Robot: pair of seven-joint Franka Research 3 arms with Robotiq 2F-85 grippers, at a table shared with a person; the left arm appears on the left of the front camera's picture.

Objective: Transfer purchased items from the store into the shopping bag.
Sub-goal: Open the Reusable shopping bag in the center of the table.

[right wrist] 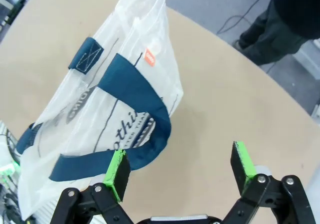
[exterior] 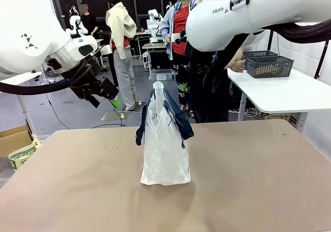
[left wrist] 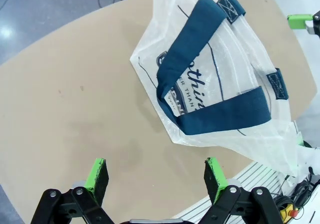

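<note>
On the middle of the brown tabletop (exterior: 77,190), the shopping bag (exterior: 164,149) stands upright. The left gripper (left wrist: 155,176) and the right gripper (right wrist: 180,166) hang above it, one each side, both spread wide and empty.

White glossy left arm (exterior: 31,30), dark triangle logo (exterior: 28,41), black cable (exterior: 31,87) behind the wrist. White right arm (exterior: 248,12), black "FRA" lettering (exterior: 220,10), black hose (exterior: 305,33). The left gripper (left wrist: 155,171) and right gripper (right wrist: 180,166) have black linkages, pale screws (left wrist: 230,189) and green pads (left wrist: 97,174) at the tips.
</note>
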